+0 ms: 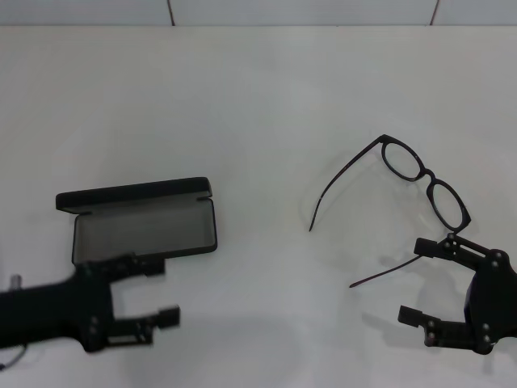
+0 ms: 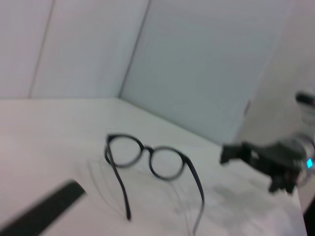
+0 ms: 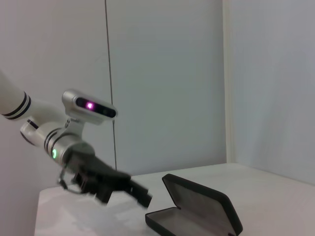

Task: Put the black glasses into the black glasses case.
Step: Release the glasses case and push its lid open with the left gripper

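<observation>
White table surface runs bare between your two task items, so nothing lies between them. You'll find the black glasses at the right of the head frame, unfolded; the lens front runs diagonally from upper left to lower right, both temple arms trailing toward the lower left. The black glasses case sits at the left of the frame, well apart, lid up, grey lining showing, long axis nearly horizontal. Your left gripper is just below the case at lower left, fingers spread wide. Your right gripper is at lower right, also wide, its upper finger close beside the lower lens and the near temple.
</observation>
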Tool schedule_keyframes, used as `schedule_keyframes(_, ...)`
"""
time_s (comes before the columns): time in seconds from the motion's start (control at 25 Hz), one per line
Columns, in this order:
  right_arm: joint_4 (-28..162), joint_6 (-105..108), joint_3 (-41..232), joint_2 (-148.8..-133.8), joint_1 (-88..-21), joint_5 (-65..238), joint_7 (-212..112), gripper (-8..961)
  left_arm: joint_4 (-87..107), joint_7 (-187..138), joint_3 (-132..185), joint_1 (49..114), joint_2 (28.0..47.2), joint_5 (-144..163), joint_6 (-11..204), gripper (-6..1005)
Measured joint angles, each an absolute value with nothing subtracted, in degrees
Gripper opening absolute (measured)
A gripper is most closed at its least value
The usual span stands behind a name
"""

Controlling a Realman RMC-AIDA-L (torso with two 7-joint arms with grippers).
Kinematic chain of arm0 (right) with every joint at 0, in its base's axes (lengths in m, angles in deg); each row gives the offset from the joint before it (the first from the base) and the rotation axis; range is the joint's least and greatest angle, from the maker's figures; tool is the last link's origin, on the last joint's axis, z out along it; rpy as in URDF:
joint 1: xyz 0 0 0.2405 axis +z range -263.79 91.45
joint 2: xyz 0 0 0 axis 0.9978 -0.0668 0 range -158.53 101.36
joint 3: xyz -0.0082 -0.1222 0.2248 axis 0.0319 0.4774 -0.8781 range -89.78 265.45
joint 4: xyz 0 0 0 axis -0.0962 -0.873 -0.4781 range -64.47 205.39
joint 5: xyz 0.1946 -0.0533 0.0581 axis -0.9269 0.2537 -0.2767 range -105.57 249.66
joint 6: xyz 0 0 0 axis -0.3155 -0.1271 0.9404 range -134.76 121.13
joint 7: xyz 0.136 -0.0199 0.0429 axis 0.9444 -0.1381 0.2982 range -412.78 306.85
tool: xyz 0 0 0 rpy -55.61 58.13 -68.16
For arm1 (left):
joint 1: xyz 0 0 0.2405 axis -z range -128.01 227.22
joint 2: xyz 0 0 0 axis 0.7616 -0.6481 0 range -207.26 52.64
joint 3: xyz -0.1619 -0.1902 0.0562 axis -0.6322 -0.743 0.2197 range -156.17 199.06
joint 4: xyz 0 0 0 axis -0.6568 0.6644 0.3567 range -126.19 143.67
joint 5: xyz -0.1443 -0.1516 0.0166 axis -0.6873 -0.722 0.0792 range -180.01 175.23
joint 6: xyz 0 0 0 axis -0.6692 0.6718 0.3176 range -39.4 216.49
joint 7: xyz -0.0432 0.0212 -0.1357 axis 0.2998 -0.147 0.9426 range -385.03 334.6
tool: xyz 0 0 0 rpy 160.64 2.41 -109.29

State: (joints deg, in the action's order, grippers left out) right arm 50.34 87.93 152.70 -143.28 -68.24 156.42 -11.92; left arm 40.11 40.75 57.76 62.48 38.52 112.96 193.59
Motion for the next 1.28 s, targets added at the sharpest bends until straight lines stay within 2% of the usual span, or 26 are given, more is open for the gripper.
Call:
schedule_keyframes(0.32,50.42,87.93,152.8,-143.27,-68.24,156.42,-11.78,884,53.64,63.1,58.23,64.36,35.92,110.0,195.74,857)
schedule_keyframes(0.56,50.42,87.93,152.92,-143.28,-68.24,156.42,-11.72,884,65.1,69.02,58.25,68.72,35.55,116.2,195.68,857)
schedule_keyframes(0.68,50.43,87.9,152.92,-143.28,-68.25,156.42,-11.68,884,71.68,71.29,58.46,74.72,34.99,124.95,195.82,856)
schedule_keyframes(0.88,50.42,87.82,152.8,-143.29,-67.89,156.42,-11.58,884,72.43,70.38,61.18,80.13,34.26,131.21,195.69,856)
schedule_keyframes(1.28,50.42,87.38,152.7,-143.46,-67.54,156.41,-11.56,884,74.01,63.42,66.95,81.1,35.73,134.16,190.19,855)
